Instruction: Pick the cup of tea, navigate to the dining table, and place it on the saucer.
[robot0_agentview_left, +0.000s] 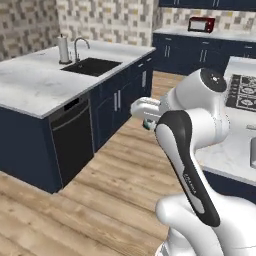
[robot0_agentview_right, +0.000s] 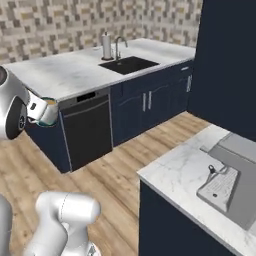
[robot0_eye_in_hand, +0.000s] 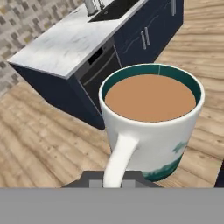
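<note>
Above the wooden floor (robot0_agentview_left: 110, 195), in the aisle between the navy-fronted counters, the white arm holds the cup of tea (robot0_eye_in_hand: 151, 120) out in front of itself. From the hand's own camera the cup sits close and upright, brown tea up near its teal rim, its white handle pointing back toward the gripper (robot0_eye_in_hand: 113, 180), whose jaws are closed tight on that handle. In the right base view the cup (robot0_agentview_right: 48, 111) shows as a small white and teal shape at the end of the arm, hanging just in front of the near end of the long counter (robot0_agentview_right: 75, 72). In the left base view a sliver of it (robot0_agentview_left: 148, 123) peeks out from behind the arm's forearm.

That long counter has a marble top with a dark sink (robot0_agentview_left: 91, 66), a curved tap (robot0_agentview_left: 80, 47) and a paper towel roll (robot0_agentview_left: 63, 49) at its far end, and a dishwasher front (robot0_agentview_left: 73, 140) set into its side. Far off on the back counter sits a red microwave (robot0_agentview_left: 201, 23). To the right is a gas hob (robot0_agentview_left: 243, 92).
</note>
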